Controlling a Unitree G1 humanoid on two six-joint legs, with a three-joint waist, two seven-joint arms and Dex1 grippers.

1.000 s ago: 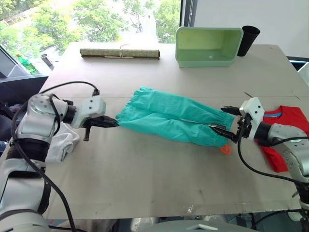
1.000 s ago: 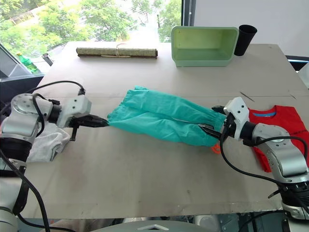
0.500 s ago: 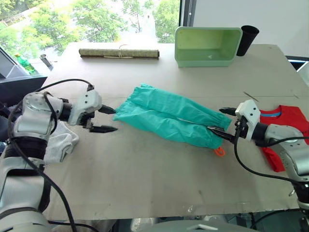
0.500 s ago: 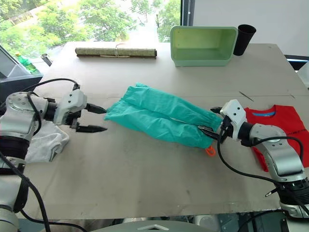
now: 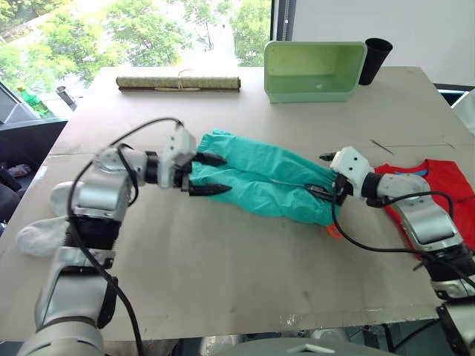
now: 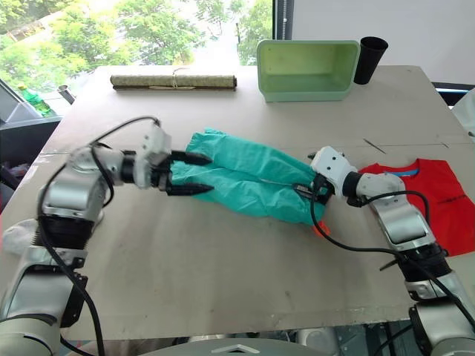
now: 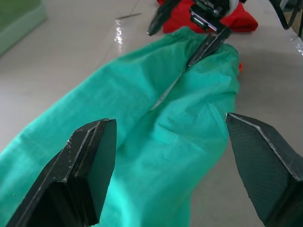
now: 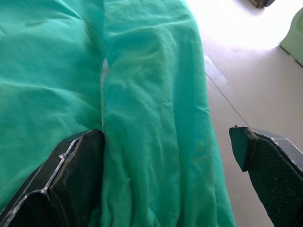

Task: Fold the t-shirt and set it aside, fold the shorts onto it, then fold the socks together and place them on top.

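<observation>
The teal shorts [image 5: 263, 178] lie stretched slantwise across the middle of the brown table [image 5: 223, 274], folded lengthwise into a long band, with the leg ends toward our left and the gathered waistband toward our right. Our left gripper [image 5: 209, 174] is over the leg end with its two black fingers spread wide, one above and one below the fabric edge; in the left wrist view the fingers [image 7: 85, 165] frame the cloth with a broad gap and clasp nothing. Our right gripper [image 5: 320, 176] sits at the waistband end, also spread wide, one finger lying on the teal fabric along the fold line and the other raised clear of it; the right wrist view shows its fingers [image 8: 71, 175] far apart with the shorts running between them. A bit of orange drawstring [image 5: 333, 231] shows at the waistband's near edge, just beside the right gripper. The red t-shirt [image 5: 424, 199] lies flat at the table's right edge, partly behind our right arm and apart from the shorts. The light grey socks [image 5: 44, 226] lie near the table's left edge, well apart from both garments. Along the far side of the table stand a rolled mat [image 5: 178, 83], a pale green bin [image 5: 315, 70] and a black cup [image 5: 373, 61] just beside the bin.
</observation>
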